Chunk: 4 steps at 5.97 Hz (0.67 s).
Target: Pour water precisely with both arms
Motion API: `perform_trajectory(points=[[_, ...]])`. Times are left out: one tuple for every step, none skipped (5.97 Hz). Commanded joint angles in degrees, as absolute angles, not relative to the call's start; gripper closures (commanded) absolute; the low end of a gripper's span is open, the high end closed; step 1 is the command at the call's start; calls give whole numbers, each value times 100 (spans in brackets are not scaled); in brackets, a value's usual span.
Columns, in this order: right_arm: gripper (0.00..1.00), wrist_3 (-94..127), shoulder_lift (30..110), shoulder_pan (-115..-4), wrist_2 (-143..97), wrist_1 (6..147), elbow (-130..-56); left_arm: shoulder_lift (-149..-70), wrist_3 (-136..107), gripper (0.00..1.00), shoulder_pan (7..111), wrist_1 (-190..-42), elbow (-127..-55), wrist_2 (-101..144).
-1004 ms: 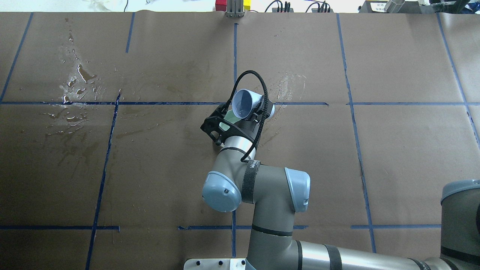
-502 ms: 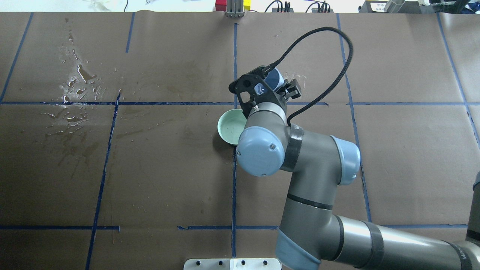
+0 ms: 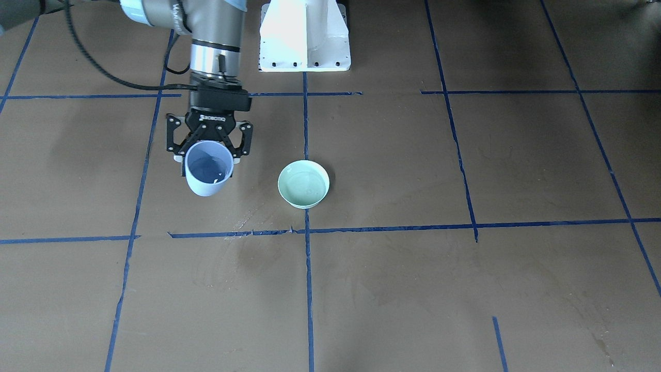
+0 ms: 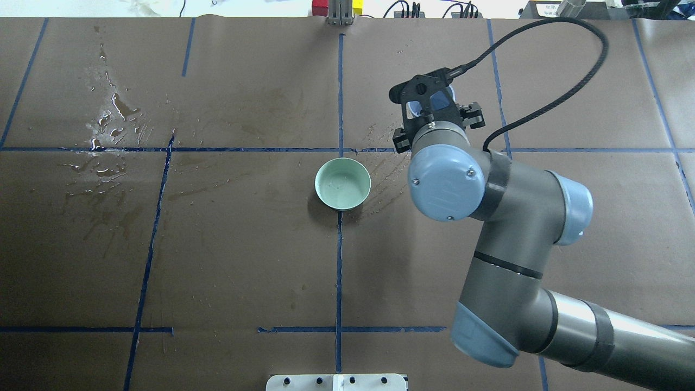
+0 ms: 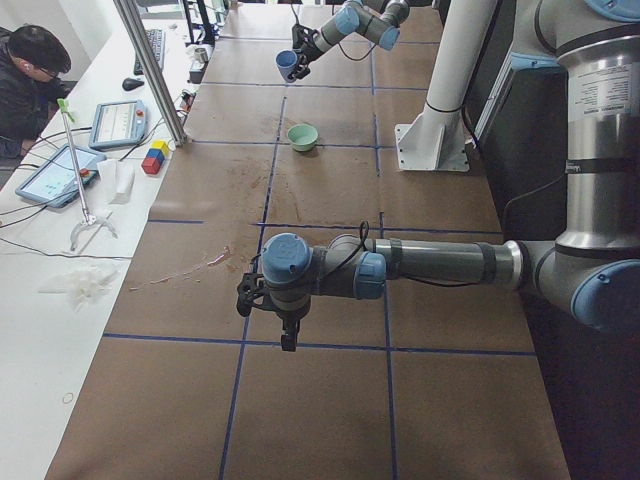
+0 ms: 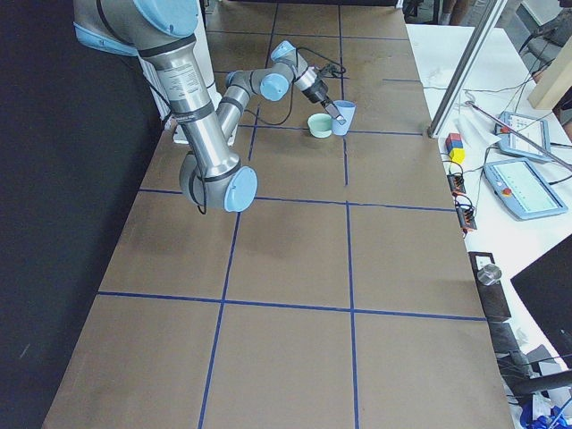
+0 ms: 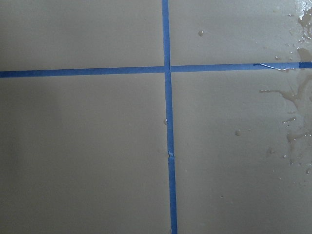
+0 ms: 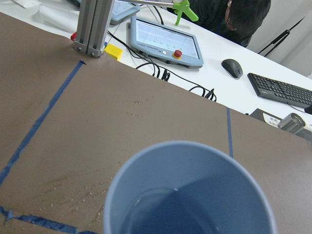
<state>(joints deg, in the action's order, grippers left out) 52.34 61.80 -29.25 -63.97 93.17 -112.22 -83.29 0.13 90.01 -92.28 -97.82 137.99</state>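
My right gripper (image 3: 209,154) is shut on a pale blue cup (image 3: 208,175) and holds it upright above the table, beside and apart from a mint green bowl (image 3: 303,184). The water (image 8: 165,207) shows as a sheen low in the cup (image 8: 190,190). The bowl (image 4: 343,183) stands at the table's middle with a faint sheen inside. In the overhead view the right arm (image 4: 488,217) hides most of the cup. My left gripper (image 5: 285,322) hangs over bare table far from both; it is open.
A spilled puddle (image 4: 111,117) lies at the far left, and wet streaks (image 4: 388,163) lie right of the bowl. The white pedestal (image 3: 304,36) stands at the robot's side. A metal post and coloured blocks (image 4: 339,11) stand at the far edge. An operator (image 5: 30,70) sits there.
My right arm has swung right and away from above the bowl. The cup went from tilted over the bowl to upright. The bowl is now uncovered.
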Motion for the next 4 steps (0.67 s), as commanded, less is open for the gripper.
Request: perform_trajectory(points=[[100,5422,7385,-3163,-6635,7952,-11487,-8332,9,0,9009,-9229,-9800,13799],[100,5449,8096,-3373,-6888,7188,-11600,-8332,9,0,9009,-9229,-9809,13799],[100,5475,8808,-3514,-6986,6285,-11584,-8341,-9,0,9009,-9281,-9809,13799],[100,5476,9407,-3655,-7135,5579,-11549,-8341,9,0,9009,-9281,-9809,13799]])
